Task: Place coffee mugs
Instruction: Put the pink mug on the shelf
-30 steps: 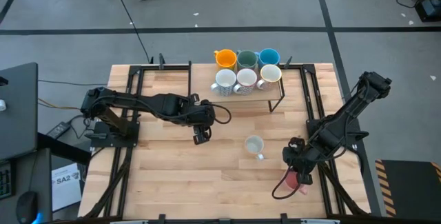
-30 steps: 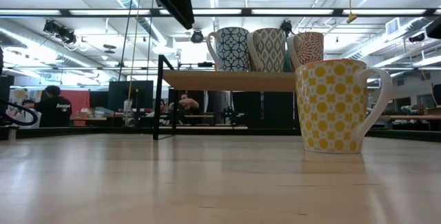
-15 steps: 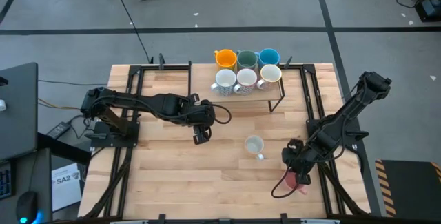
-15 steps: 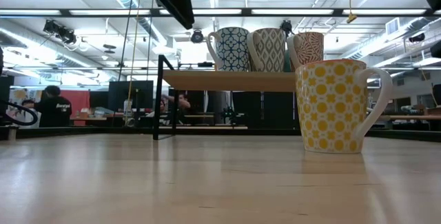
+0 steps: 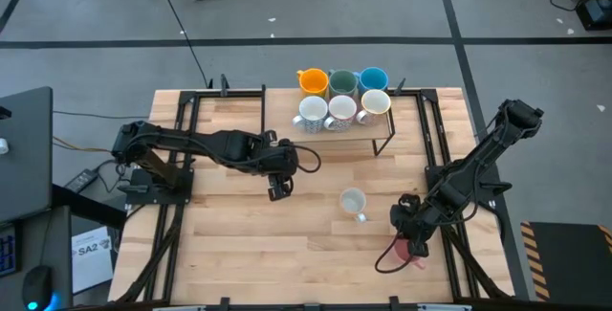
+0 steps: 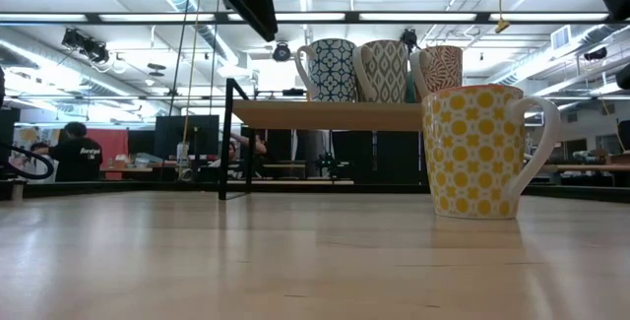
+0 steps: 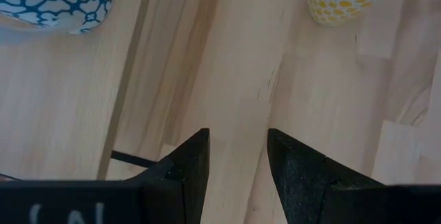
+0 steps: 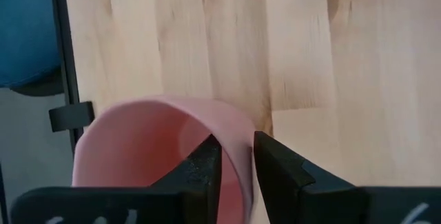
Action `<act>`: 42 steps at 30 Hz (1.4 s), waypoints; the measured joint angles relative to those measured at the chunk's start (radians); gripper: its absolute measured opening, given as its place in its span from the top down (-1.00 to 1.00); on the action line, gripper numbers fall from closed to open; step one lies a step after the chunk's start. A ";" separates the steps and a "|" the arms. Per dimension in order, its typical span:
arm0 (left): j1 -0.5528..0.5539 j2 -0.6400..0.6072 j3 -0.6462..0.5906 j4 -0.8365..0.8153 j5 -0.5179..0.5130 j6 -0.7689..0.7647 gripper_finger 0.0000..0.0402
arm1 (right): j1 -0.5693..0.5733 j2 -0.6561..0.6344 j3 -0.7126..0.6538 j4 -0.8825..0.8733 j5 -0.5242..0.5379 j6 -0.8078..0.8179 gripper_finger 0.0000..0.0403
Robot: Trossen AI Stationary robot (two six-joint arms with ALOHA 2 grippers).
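1. right gripper (image 8: 233, 156) sits near the table's (image 5: 239, 244) front right corner, its fingers straddling the pink mug's (image 8: 158, 145) rim, one inside, one outside.
2. left gripper (image 7: 238, 156) hovers over bare wood at mid-table, fingers apart, holding nothing.
3. yellow mug (image 6: 477, 153) stands alone; six mugs sit on the rack (image 5: 382, 131).

eight coffee mugs (image 5: 352, 201), one raised shelf (image 5: 382, 124), two arms, one table (image 5: 229, 244).

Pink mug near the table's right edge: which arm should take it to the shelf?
Right. The right gripper already straddles the pink mug's rim, one finger inside. The left gripper hangs empty, far across the table.
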 joint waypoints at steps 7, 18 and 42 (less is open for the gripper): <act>-0.024 -0.060 0.001 -0.031 -0.011 0.047 0.24 | 0.000 0.001 0.000 -0.002 0.008 0.007 0.77; -0.201 -0.276 -0.204 -0.115 -0.241 -0.125 0.24 | -0.002 0.001 0.000 0.039 0.009 0.079 0.83; -0.371 -0.475 -0.752 0.671 -0.243 -0.048 0.24 | -0.252 0.001 0.356 0.062 0.359 0.361 0.84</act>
